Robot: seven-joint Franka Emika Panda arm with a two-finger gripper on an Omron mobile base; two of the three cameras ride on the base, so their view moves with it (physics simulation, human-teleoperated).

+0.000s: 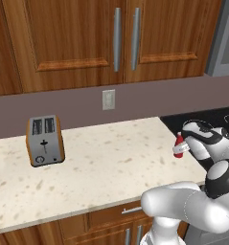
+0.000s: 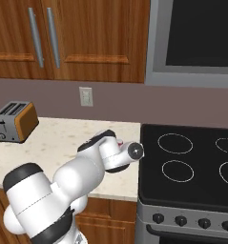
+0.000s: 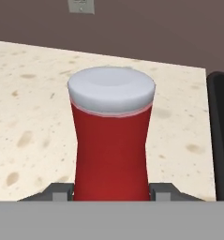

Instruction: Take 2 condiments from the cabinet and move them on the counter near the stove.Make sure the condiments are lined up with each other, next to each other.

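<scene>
Toaster (image 1: 45,140) far left on table (image 1: 101,158), upright, slots up. Wall outlet (image 1: 108,99) on backsplash above table middle. Wooden cabinet doors (image 1: 82,38) overhead, silver bar handles. Red bottle with pale cap (image 3: 111,140) pinched in tool (image 3: 111,193), fingers (image 3: 61,192) pressed against its lower sides; bottle over right end of table, near stove edge. Black stove cooktop (image 2: 191,167) right of table, ring burners marked. Microwave (image 2: 196,40) above stove.

text: none legible | red waisted bottle with pale cap (image 3: 111,140): no label | silver two-slot toaster with orange sides (image 1: 44,140): front dial markings too small to read
</scene>
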